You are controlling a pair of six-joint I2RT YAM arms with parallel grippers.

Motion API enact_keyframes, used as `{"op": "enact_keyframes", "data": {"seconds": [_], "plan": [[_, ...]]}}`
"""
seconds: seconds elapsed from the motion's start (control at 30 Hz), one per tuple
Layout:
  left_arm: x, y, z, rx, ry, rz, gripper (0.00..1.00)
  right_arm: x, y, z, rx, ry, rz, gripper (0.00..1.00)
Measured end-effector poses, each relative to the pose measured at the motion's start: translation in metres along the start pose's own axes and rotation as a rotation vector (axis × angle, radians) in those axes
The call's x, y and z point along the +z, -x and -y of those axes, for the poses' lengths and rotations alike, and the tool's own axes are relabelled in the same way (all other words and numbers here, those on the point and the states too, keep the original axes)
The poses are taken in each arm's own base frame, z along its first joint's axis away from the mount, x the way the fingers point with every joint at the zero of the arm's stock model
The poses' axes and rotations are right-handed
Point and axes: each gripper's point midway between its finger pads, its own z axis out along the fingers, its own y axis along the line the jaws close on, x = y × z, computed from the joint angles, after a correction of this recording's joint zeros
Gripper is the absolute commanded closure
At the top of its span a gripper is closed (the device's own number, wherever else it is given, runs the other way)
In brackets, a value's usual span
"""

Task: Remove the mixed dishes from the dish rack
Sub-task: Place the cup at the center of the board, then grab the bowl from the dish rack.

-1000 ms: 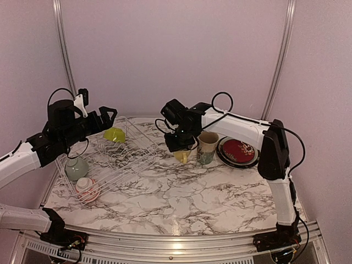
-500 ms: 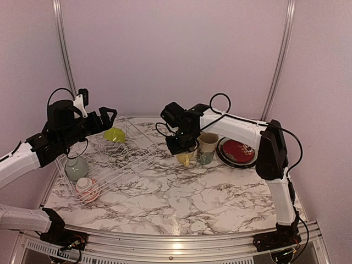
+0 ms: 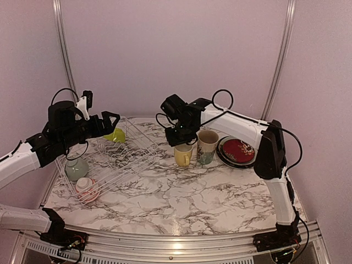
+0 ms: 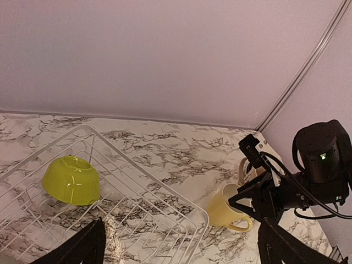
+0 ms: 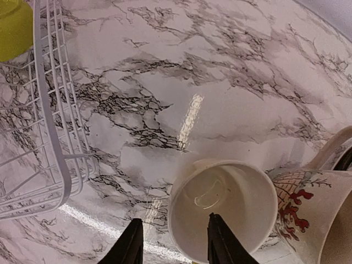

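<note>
Robotics test booth: lilac walls (image 3: 176, 55) and aluminium rails (image 3: 281, 60) around the marbled worktop (image 3: 181, 201), robot arms (image 3: 242, 127) at its near edge.

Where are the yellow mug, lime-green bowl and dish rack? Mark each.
yellow mug (image 3: 182, 156), top external view, outer wall.
lime-green bowl (image 4: 71, 187), left wrist view, side wall.
dish rack (image 3: 122, 159), top external view, bare wire floor.

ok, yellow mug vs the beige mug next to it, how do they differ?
The yellow mug is plain and shorter; the beige mug is taller, with a red-and-green print. The right gripper hangs over the yellow mug, not the beige mug. Both stand upright on the table, outside the dish rack.
</note>
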Motion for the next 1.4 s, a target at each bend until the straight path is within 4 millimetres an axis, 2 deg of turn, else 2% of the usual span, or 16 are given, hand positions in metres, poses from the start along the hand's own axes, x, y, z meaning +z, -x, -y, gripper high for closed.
{"op": "enact_keyframes", "data": {"seconds": [0.13, 0.23, 0.3, 0.47, 0.57, 0.67, 0.77, 0.83, 0.93, 0.97, 1.03, 1.17, 1.27, 1.4], "plan": [[-0.001, -0.008, 0.004, 0.021, 0.000, -0.034, 0.01, -0.018, 0.018, -0.007, 0.011, 0.031, 0.047, 0.52], [-0.007, -0.012, 0.023, 0.065, -0.020, -0.050, 0.01, -0.036, 0.036, -0.014, 0.033, 0.064, 0.108, 0.50], [-0.014, -0.012, 0.032, 0.088, -0.037, -0.046, 0.01, -0.044, 0.040, -0.016, 0.045, 0.074, 0.131, 0.49], [-0.025, -0.001, 0.030, 0.083, -0.023, -0.006, 0.01, -0.069, 0.019, -0.006, 0.042, 0.082, 0.149, 0.44], [-0.022, -0.003, 0.023, 0.058, 0.003, -0.018, 0.01, -0.101, 0.005, 0.009, 0.031, 0.095, 0.192, 0.43], [-0.011, -0.011, 0.015, 0.005, 0.044, -0.056, 0.01, -0.134, 0.006, 0.019, 0.026, 0.126, 0.276, 0.42], [0.002, -0.015, 0.000, -0.084, 0.103, -0.083, 0.01, -0.160, 0.007, 0.027, 0.028, 0.171, 0.383, 0.40], [0.010, -0.017, -0.014, -0.162, 0.145, -0.091, 0.01, -0.166, 0.001, 0.032, 0.033, 0.201, 0.428, 0.40], [0.023, -0.020, -0.038, -0.288, 0.194, -0.102, 0.01, -0.161, -0.014, 0.039, 0.046, 0.248, 0.450, 0.40], [0.026, -0.016, -0.057, -0.342, 0.234, -0.087, 0.01, -0.157, -0.019, 0.043, 0.056, 0.259, 0.451, 0.40], [0.035, -0.015, -0.079, -0.427, 0.273, -0.076, 0.01, -0.151, -0.027, 0.051, 0.076, 0.269, 0.450, 0.40], [0.059, -0.028, -0.120, -0.590, 0.356, -0.084, 0.01, -0.159, -0.034, 0.059, 0.100, 0.291, 0.488, 0.38], [0.086, -0.045, -0.137, -0.686, 0.397, -0.136, 0.01, -0.179, -0.033, 0.063, 0.112, 0.317, 0.548, 0.38], [0.115, -0.062, -0.148, -0.775, 0.428, -0.198, 0.01, -0.199, -0.025, 0.067, 0.125, 0.333, 0.611, 0.38]]}}
